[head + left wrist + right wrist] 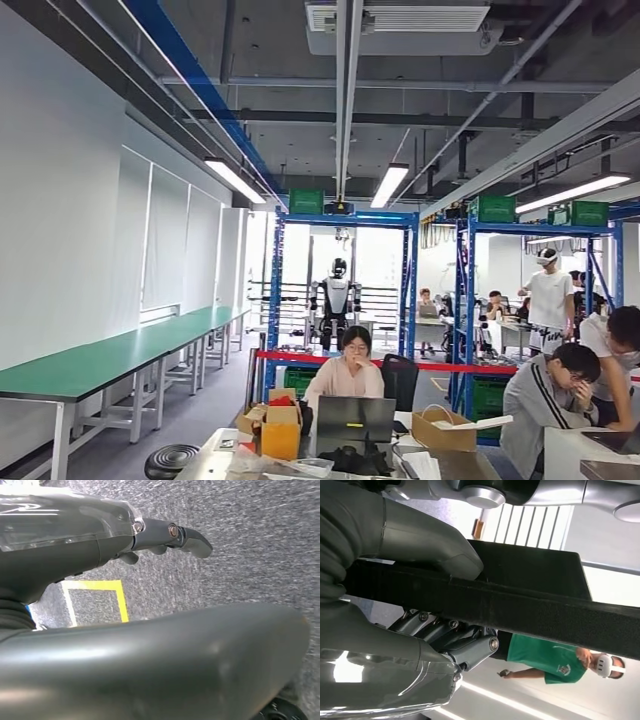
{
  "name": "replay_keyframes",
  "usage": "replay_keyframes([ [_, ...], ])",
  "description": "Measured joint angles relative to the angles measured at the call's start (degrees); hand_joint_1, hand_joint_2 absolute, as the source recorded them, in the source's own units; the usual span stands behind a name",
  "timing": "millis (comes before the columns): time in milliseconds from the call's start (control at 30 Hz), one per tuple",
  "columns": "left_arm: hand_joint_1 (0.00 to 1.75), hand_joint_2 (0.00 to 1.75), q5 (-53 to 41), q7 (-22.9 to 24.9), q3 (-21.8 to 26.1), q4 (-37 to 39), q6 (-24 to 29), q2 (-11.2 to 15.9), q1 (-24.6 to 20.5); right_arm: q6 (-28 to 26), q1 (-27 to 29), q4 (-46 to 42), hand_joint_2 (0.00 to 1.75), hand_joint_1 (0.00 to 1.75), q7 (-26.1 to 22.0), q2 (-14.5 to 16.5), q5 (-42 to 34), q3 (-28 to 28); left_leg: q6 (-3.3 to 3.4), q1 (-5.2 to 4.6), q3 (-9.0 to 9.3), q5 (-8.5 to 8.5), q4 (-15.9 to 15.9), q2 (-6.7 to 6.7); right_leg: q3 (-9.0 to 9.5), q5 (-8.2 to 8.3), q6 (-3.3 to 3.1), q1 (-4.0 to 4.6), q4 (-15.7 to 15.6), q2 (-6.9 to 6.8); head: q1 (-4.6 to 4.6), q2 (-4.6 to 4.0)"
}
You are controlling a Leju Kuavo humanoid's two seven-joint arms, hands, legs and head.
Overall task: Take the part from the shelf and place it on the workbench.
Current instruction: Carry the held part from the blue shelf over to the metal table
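Observation:
My right hand [444,635] grips a black, flat, box-like part [531,575]; the thick thumb lies over one face and the dark fingers curl against the other. My left hand [166,535] hangs over the grey floor with its fingers stretched out and nothing in it. In the head view a long green-topped workbench [113,355] runs along the left wall. Blue shelf racks [340,290] with green crates on top stand far ahead.
Several people sit at cluttered desks [355,425] straight ahead, in front of red barrier tape [438,366]. Another robot [336,300] hangs in the blue rack. A person in a headset [549,295] stands at the right. A yellow floor marking [94,602] lies below my left hand.

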Motion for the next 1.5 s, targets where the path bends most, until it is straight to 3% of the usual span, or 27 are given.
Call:
replay_keyframes([
  [33, 0.0, 1.75, 0.0, 0.0, 0.0, 0.0, 0.0, -0.1, 0.0, 0.0, 0.0, 0.0, 1.75, 1.75, 0.0, 0.0, 0.0, -0.1, -0.09, -0.01, 0.44, -0.33, -0.1, -0.12, 1.08, 1.8, -0.83, 0.5, -3.6, 0.02, 0.01, 0.0],
  [100, 0.0, 1.75, 0.0, 0.0, 0.0, 0.0, -0.1, -0.4, 0.0, 0.0, -0.1, 0.0, 1.75, 1.75, -0.1, 0.0, -0.1, -0.3, -0.54, 0.18, 1.01, -0.62, -0.5, -0.23, 2.54, 2.81, -2.09, 1.17, -7.7, 0.11, 0.02, 0.0],
  [233, 0.0, 1.75, 0.0, 0.1, 0.0, 0.0, -0.2, -0.6, 0.1, -0.1, -0.1, -0.2, 1.75, 1.75, -0.4, 0.1, -0.1, -0.5, -1.63, 0.13, 2.02, -0.76, 0.5, 0.09, 5.76, 2.88, -2.59, 0.66, -10.6, 0.03, 0.09, 0.0],
  [300, 0.0, 1.75, 0.0, 0.0, 0.0, 0.0, -0.2, -0.6, -0.2, -0.3, -0.1, -0.3, 1.75, 1.75, -0.6, 0.2, -0.1, -0.5, -1.97, 0.2, -0.06, -3.22, 5.0, 0.22, 7.13, 2.49, -2.36, 0.25, -11.3, -0.07, 0.07, 0.0],
  [367, 0.0, 1.75, 0.0, 0.0, 0.0, 0.0, -0.2, -0.4, -0.3, -0.3, 0.2, -0.3, 1.75, 1.75, -0.6, 0.3, -0.2, -0.5, -2.68, 0.52, -4.27, -5.8, 11.2, 0.23, 7.83, 1.79, -2.07, -0.04, -11.4, 0.1, 0.07, 0.0],
  [400, 0.0, 1.75, 0.0, 0.0, 0.0, 0.0, -0.1, -0.4, -0.2, -0.3, 0.4, -0.3, 1.75, 1.75, -0.6, 0.3, -0.3, -0.5, -3.1, 0.73, -5.83, -5.86, 12.7, 0.23, 8.2, 1.42, -1.83, -0.22, -11.3, 0.36, 0.07, 0.0],
  [433, 0.0, 1.75, 0.0, 0.0, 0.0, 0.0, -0.1, -0.3, 0.0, -0.3, 0.6, -0.3, 1.75, 1.75, -0.5, 0.3, -0.6, -0.5, -3.53, 1.0, -6.47, -4.67, 12.3, 0.24, 8.65, 1.04, -1.54, -0.45, -11.3, 0.7, 0.07, 0.0],
  [500, 0.0, 1.75, 0.0, 0.0, 0.0, 0.0, -0.1, -0.3, 0.1, -0.2, 0.8, -0.3, 1.75, 1.75, -0.3, 0.4, -1.5, -0.6, -4.48, 1.7, -5.06, 0.42, 6.4, 0.05, 9.6, 0.11, -0.77, -0.99, -11.0, 1.38, 0.07, 0.0],
  [533, 0.0, 1.75, 0.0, 0.0, 0.0, 0.0, -0.1, -0.4, 0.2, -0.1, 0.9, -0.2, 1.75, 1.75, -0.2, 0.4, -1.9, -0.7, -4.82, 1.92, -4.2, 2.06, 3.3, -0.22, 9.95, -0.35, -0.39, -1.19, -10.7, 1.68, 0.07, 0.0],
  [600, 0.0, 1.75, 0.0, -0.1, 0.0, 0.0, -0.1, -0.4, 0.2, 0.0, 1.0, 0.0, 1.75, 1.75, 0.2, 0.6, -2.2, -0.8, -4.13, 1.89, -3.4, 2.75, 0.2, -0.43, 9.91, -1.16, 0.43, -1.34, -10.1, 2.19, -0.03, 0.05],
  [667, 0.0, 1.75, 0.0, -0.2, 0.0, 0.0, -0.1, -0.4, 0.1, -0.1, 1.2, 0.1, 1.75, 1.75, 0.5, 0.7, -1.9, -0.9, -2.44, 1.49, -3.34, 2.09, 0.0, -0.25, 9.77, -1.55, 1.17, -1.42, -9.7, 2.45, -0.12, 0.09],
  [733, 0.0, 1.75, 0.0, -0.3, 0.0, 0.0, -0.1, -0.4, 0.1, -0.2, 1.2, 0.1, 1.75, 1.75, 0.6, 0.7, -1.6, -1.0, -1.45, 1.4, -2.7, 1.97, -0.1, -0.27, 9.52, -2.04, 1.71, -1.58, -8.3, 1.84, -0.11, 0.08],
  [800, 0.0, 1.75, 0.0, -0.3, -0.1, 0.0, -0.1, -0.4, 0.0, -0.2, 1.1, 0.0, 1.75, 1.75, 0.6, 0.8, -1.4, -1.2, -0.79, 1.3, -1.85, 1.49, -0.3, -0.27, 6.69, -3.95, 2.07, -1.64, -2.9, 0.94, -0.11, 0.07],
  [867, 0.0, 1.75, 0.0, -0.3, -0.1, 0.0, 0.0, -0.3, 0.0, -0.3, 1.1, 0.1, 1.75, 1.75, 0.6, 0.7, -1.4, -1.3, -0.41, 0.96, -1.06, 0.73, -0.3, -0.27, 1.59, -6.58, 2.14, -1.62, 5.0, 0.55, -0.12, 0.07],
  [900, 0.0, 1.75, 0.0, -0.3, -0.1, 0.0, 0.0, -0.3, 0.1, -0.3, 1.2, 0.1, 1.75, 1.75, 0.6, 0.7, -1.4, -1.3, -0.31, 0.76, -0.58, 0.3, -0.3, -0.28, -0.5, -6.96, 1.98, -1.55, 7.4, 0.5, -0.13, 0.07],
  [933, 0.0, 1.75, 0.0, -0.3, -0.1, 0.0, 0.0, -0.3, 0.1, -0.3, 1.2, 0.1, 1.75, 1.75, 0.6, 0.7, -1.4, -1.3, -0.25, 0.55, 0.0, -0.16, -0.3, -0.31, -1.65, -6.19, 1.65, -1.39, 7.7, 0.49, -0.13, 0.06],
  [967, 0.0, 1.75, 0.0, -0.3, -0.1, 0.0, 0.0, -0.3, 0.2, -0.3, 1.2, 0.1, 1.75, 1.75, 0.6, 0.7, -1.4, -1.3, -0.2, 0.38, 0.67, -0.66, -0.3, -0.35, -1.71, -4.2, 1.15, -1.1, 5.7, 0.5, -0.13, 0.05],
  [1033, 0.0, 1.75, 0.0, -0.3, -0.1, 0.0, -0.1, -0.4, 0.2, -0.3, 1.2, 0.1, 1.75, 1.75, 0.6, 0.7, -1.4, -1.4, -0.2, 0.26, 1.97, -1.56, -0.5, -0.43, 0.14, 1.1, -0.3, -0.08, -2.0, 0.44, -0.11, 0.04],
  [1067, 0.0, 1.75, 0.0, -0.3, -0.1, 0.0, -0.1, -0.5, 0.2, -0.3, 1.2, 0.1, 1.75, 1.75, 0.6, 0.7, -1.4, -1.4, -0.3, 0.38, 2.42, -1.83, -0.8, -0.46, 0.96, 2.8, -1.07, 0.43, -5.1, 0.46, -0.08, 0.03],
  [1133, 0.0, 1.75, 0.0, -0.3, -0.1, 0.0, -0.2, -0.6, 0.2, -0.2, 1.1, 0.1, 1.75, 1.75, 0.6, 0.7, -1.4, -1.6, -0.8, 0.72, 2.97, -1.87, -1.6, -0.41, 1.86, 3.79, -2.19, 1.1, -8.2, 0.55, -0.03, 0.03],
  [1200, 0.0, 1.75, 0.0, -0.4, -0.1, 0.0, -0.2, -0.7, 0.2, -0.2, 1.1, -0.1, 1.75, 1.75, 0.6, 0.8, -1.3, -1.7, -1.46, 0.81, 3.82, -1.34, -2.3, -0.26, 3.43, 3.97, -2.71, 1.08, -10.2, 0.64, 0.02, 0.05],
  [1267, 0.0, 1.75, 0.0, -0.4, -0.1, 0.0, -0.3, -0.8, 0.1, -0.2, 1.0, -0.2, 1.75, 1.75, 0.6, 1.0, -1.4, -1.8, -1.69, 0.68, 3.49, -1.2, -0.1, -0.04, 5.76, 4.04, -2.87, 0.75, -12.2, 0.45, 0.07, 0.04],
  [1333, 0.0, 1.75, 0.0, -0.4, -0.1, 0.0, -0.3, -0.6, -0.1, -0.2, 0.9, -0.2, 1.75, 1.75, 0.5, 1.2, -1.4, -1.8, -1.87, 0.65, -0.27, -2.97, 6.3, 0.11, 7.39, 3.55, -2.56, 0.46, -13.1, 0.29, 0.09, 0.03],
  [1400, 0.0, 1.75, 0.0, -0.4, -0.1, 0.0, -0.3, -0.3, 0.0, -0.2, 1.0, -0.2, 1.75, 1.75, 0.5, 1.3, -1.2, -1.8, -2.53, 0.79, -4.82, -5.82, 11.7, 0.16, 8.35, 2.54, -2.14, 0.22, -13.1, 0.34, 0.09, 0.03],
  [1433, 0.0, 1.75, 0.0, -0.5, -0.1, 0.0, -0.3, -0.2, 0.1, -0.2, 1.1, -0.1, 1.75, 1.75, 0.4, 1.3, -1.1, -1.8, -2.89, 0.92, -6.11, -6.32, 12.1, 0.18, 8.92, 1.98, -1.92, 0.05, -13.0, 0.39, 0.09, 0.02],
  [1467, 0.0, 1.75, 0.0, -0.5, -0.1, 0.0, -0.3, -0.1, 0.2, -0.2, 1.2, -0.1, 1.75, 1.75, 0.4, 1.3, -1.0, -1.8, -3.29, 1.11, -6.57, -5.47, 10.8, 0.2, 9.6, 1.36, -1.69, -0.16, -12.9, 0.45, 0.09, 0.02],
  [1500, 0.0, 1.75, 0.0, -0.6, -0.1, 0.0, -0.3, -0.1, 0.3, -0.2, 1.3, -0.1, 1.75, 1.75, 0.3, 1.4, -1.0, -1.8, -3.69, 1.4, -6.33, -3.17, 8.1, 0.23, 10.31, 0.65, -1.38, -0.39, -12.6, 0.5, 0.09, 0.02],
])
